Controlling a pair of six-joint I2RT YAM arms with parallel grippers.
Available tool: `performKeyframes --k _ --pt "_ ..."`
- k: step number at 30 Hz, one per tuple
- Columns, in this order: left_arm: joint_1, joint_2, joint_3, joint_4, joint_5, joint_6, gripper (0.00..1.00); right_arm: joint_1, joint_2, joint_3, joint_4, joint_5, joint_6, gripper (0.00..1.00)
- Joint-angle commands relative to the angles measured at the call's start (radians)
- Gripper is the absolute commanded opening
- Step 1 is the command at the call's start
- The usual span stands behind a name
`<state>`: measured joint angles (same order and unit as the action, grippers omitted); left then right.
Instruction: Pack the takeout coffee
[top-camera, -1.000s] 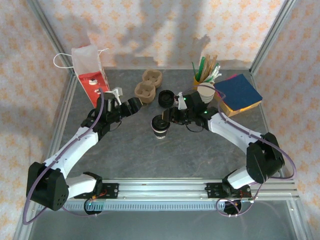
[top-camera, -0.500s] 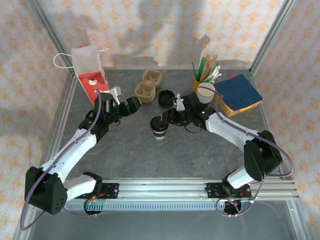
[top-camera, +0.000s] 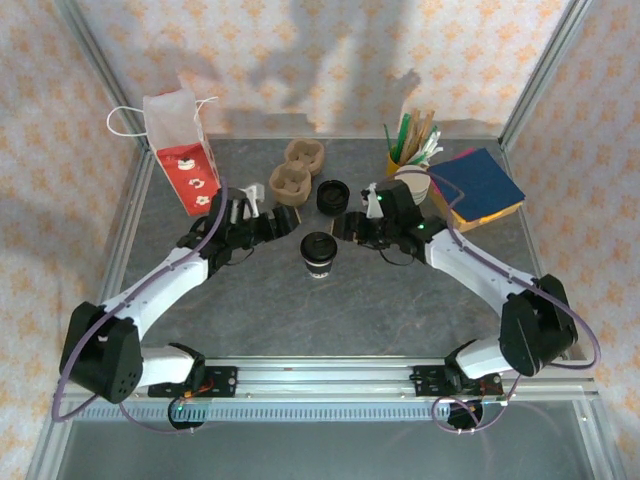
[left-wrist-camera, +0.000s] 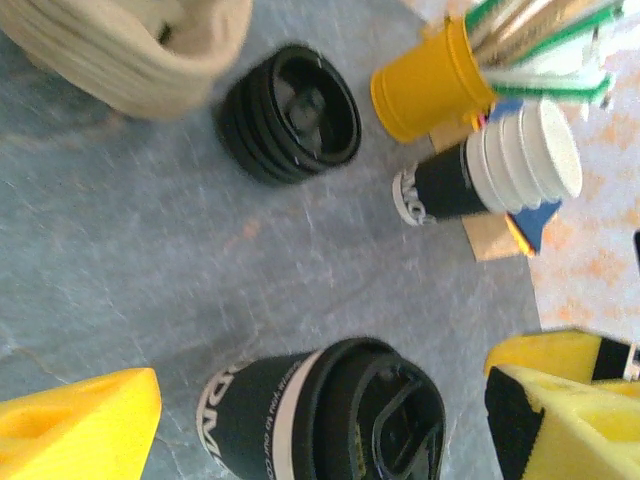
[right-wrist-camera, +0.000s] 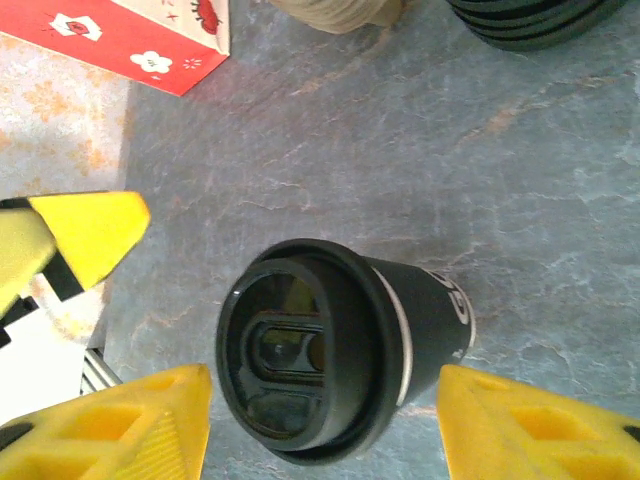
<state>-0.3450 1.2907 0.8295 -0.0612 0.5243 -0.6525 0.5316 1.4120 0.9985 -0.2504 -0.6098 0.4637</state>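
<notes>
Left gripper (top-camera: 281, 224): jaws stood wide, just left of and behind the coffee cup (top-camera: 320, 252), not touching it. Right gripper (top-camera: 346, 226): jaws likewise wide, just right of and behind the cup, clear of it. Coffee cup: black, lidded, upright on the grey table (top-camera: 400, 300). Stack of black lids (top-camera: 332, 196): behind the cup. Red bag (top-camera: 186, 152): upright, far left of and behind the cup.

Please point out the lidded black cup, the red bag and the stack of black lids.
lidded black cup (right-wrist-camera: 298, 362): right wrist view, lid centre.
red bag (top-camera: 192, 172): top external view, red lower face.
stack of black lids (left-wrist-camera: 292, 110): left wrist view, top lid.
</notes>
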Motion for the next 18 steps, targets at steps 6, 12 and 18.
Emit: performKeyframes --k 6,12,18 --pt "-0.047 0.072 0.01 -0.009 0.085 0.056 0.87 -0.001 0.002 -0.069 0.067 -0.052 0.018 0.61" --pt "-0.064 0.111 0.021 -0.018 0.107 0.06 0.85 0.006 0.034 -0.074 0.092 -0.076 0.021 0.6" --pt "-0.069 0.132 0.03 -0.028 0.093 0.06 0.82 0.024 0.067 -0.067 0.108 -0.078 0.018 0.6"
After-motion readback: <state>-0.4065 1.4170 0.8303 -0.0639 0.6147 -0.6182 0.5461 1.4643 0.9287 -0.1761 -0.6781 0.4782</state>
